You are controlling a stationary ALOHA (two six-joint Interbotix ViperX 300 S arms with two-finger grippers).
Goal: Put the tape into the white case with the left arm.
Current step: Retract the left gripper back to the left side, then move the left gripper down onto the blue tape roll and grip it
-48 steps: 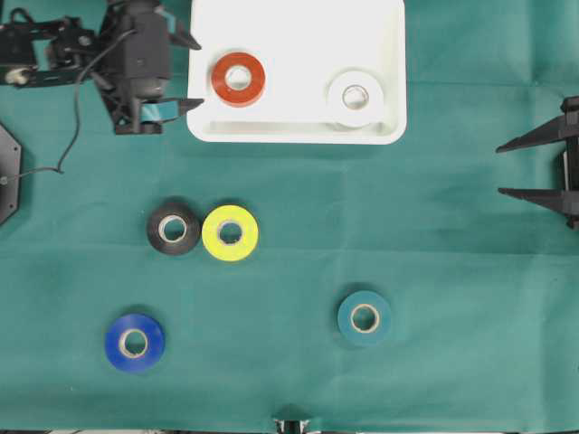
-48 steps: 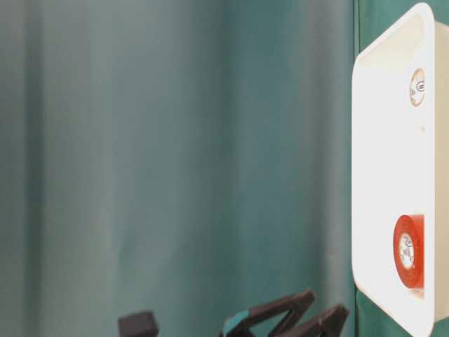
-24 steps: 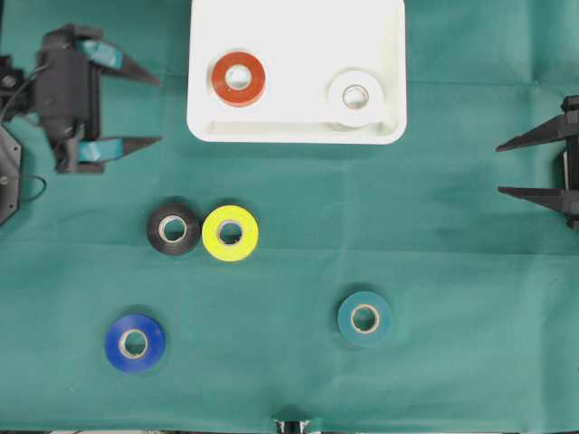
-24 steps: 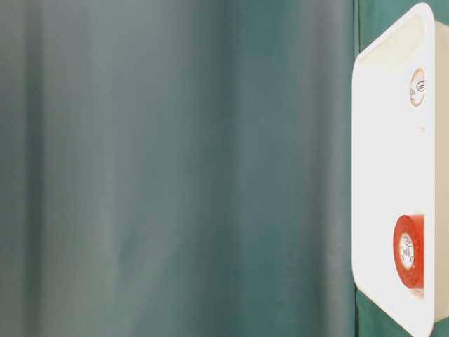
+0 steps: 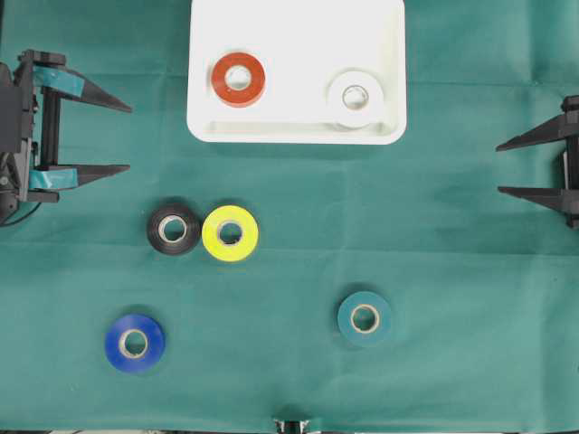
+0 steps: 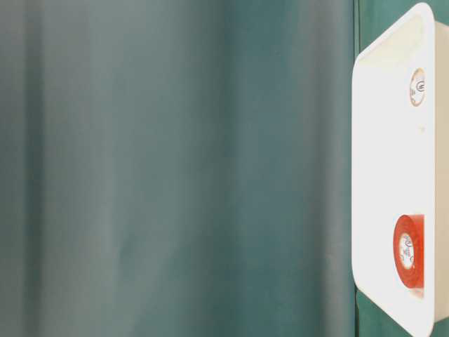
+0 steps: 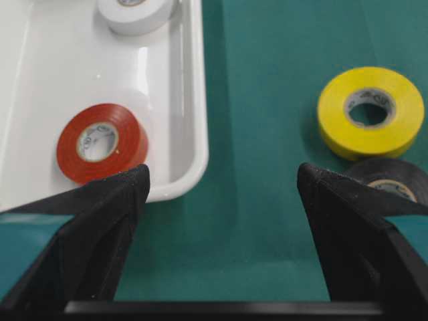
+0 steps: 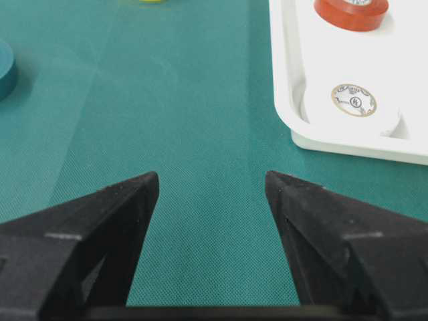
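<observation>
White case (image 5: 297,127) at top centre of green cloth (image 5: 434,271), holding red tape (image 5: 238,79) and white tape (image 5: 355,97). Black tape (image 5: 173,228) touching yellow tape (image 5: 230,232); blue tape (image 5: 134,342), teal tape (image 5: 365,317) apart. Left gripper (image 5: 125,138) spread wide, empty, at left edge. Right gripper (image 5: 499,168) likewise spread, empty.

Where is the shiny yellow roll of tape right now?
In the overhead view the yellow roll of tape lies on the green cloth, left of centre, touching the black roll of tape and below the white plastic case.
</observation>
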